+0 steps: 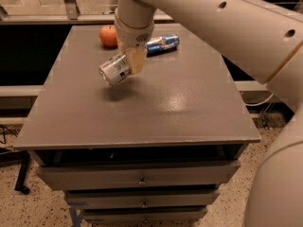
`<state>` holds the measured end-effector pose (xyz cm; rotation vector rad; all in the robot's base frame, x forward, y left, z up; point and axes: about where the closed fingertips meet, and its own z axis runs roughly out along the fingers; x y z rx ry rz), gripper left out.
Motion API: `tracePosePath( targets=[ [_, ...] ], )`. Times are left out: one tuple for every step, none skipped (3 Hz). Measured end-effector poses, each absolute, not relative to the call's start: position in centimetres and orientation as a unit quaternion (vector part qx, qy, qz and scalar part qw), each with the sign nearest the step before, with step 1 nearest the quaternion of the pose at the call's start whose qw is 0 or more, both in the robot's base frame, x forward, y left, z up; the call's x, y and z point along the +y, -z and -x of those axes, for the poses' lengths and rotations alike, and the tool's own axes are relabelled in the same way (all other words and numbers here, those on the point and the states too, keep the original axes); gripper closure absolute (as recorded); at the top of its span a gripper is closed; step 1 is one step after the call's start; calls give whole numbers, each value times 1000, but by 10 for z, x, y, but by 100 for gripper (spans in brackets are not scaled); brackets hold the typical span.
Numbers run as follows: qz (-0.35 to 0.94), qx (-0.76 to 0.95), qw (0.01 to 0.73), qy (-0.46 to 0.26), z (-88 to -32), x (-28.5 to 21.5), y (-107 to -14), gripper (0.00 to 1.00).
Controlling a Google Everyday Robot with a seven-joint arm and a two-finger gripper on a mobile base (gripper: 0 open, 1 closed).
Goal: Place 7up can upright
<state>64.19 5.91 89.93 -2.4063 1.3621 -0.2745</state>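
The 7up can [115,69] hangs tilted, nearly on its side, just above the grey table [180,103], clamped between the fingers of the gripper [130,63]. Behind it lie a blue can [162,43] and an orange fruit [108,36].
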Motion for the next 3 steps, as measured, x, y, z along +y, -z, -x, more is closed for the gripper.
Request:
tracePosePath(
  targets=[
    [890, 406, 183, 99, -641, 66, -910, 100],
    [912, 341, 211, 83, -650, 67, -934, 100],
    [922, 300, 224, 99, -655, 69, -951, 100]
  ],
)
